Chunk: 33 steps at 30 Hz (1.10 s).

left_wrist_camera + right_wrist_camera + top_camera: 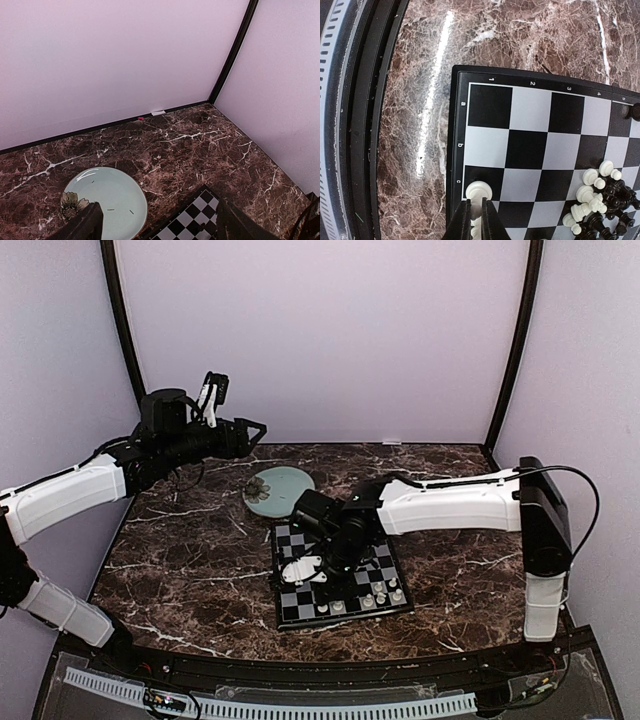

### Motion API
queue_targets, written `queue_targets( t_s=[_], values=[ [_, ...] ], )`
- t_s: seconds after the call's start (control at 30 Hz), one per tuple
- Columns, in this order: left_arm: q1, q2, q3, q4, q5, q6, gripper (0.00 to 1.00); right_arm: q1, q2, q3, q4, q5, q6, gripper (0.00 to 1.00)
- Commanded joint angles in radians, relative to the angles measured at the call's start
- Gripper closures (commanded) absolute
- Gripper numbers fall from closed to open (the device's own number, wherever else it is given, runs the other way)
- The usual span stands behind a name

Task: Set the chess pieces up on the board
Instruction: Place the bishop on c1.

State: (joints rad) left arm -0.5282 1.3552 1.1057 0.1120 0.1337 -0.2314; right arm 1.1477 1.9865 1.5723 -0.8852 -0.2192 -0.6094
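Left fingers (pixel 85 225) wide apart, right fingers (pixel 462 222) pinched

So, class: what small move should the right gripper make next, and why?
Probably open slightly and lift clear: the right gripper is pinching a white piece that seems to stand on a dark edge square of the board.

- Left arm (pixel 65 495): long white shells between black joints, with thin cables by the wrist camera.
- Right arm (pixel 450 502): white shells, a black elbow block, one black cable arching beside it.
- Left claw (pixel 258 437): black, angular fingers.
- Right claw (pixel 475 215): two slim dark fingers.
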Motion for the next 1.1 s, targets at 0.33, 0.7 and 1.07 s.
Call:
queue_targets(
  t_s=[0.33,0.7,1.07],
  values=[
    [-0.001,-0.048,0.002,-0.005,-0.002,0.015,0.2,0.017,0.035,0.002,0.017,0.01,-0.007,0.89],
    [-0.001,-0.048,0.003,-0.005,-0.003,0.015,0.2,0.016,0.04,0.006,0.018,-0.003,-0.003,0.83],
    [-0.001,-0.051,0.001,-0.006,-0.009,0.017,0.2,-0.046,-0.007,0.129,-0.071,-0.045,0.0,0.77]
  ],
)
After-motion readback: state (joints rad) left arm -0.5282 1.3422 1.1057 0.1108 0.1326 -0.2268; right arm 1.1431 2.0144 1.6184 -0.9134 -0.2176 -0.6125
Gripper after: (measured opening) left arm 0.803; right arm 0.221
